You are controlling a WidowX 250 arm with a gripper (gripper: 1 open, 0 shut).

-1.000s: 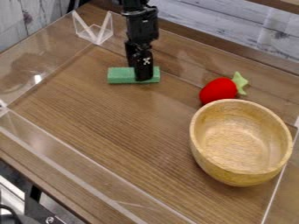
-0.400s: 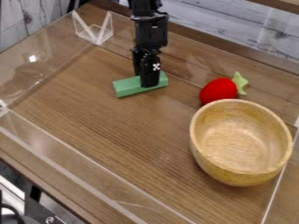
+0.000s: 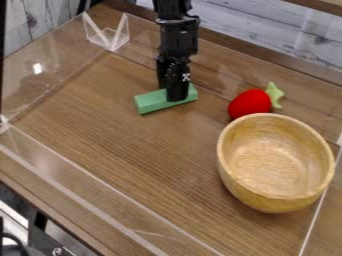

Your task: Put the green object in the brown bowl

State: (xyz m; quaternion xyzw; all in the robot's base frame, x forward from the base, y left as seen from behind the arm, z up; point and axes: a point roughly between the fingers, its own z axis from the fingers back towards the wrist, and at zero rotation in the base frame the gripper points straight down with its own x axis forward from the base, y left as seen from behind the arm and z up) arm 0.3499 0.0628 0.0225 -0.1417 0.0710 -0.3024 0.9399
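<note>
The small, flat, mint-green rectangular block (image 3: 164, 99) lies on the wood-grain worktop (image 3: 120, 170), nearer its far edge than its near one and left of centre. Its long axis runs slantwise, the left end nearer the camera and the right end tipped toward the far right corner. The black gripper (image 3: 174, 92) points steeply down onto the block's right end, jaws narrowed on it. A red strawberry-like toy with a green top (image 3: 253, 103) sits to the right, apart. The large round light-brown wooden bowl (image 3: 275, 162) stands by the right edge, toward the near corner.
</note>
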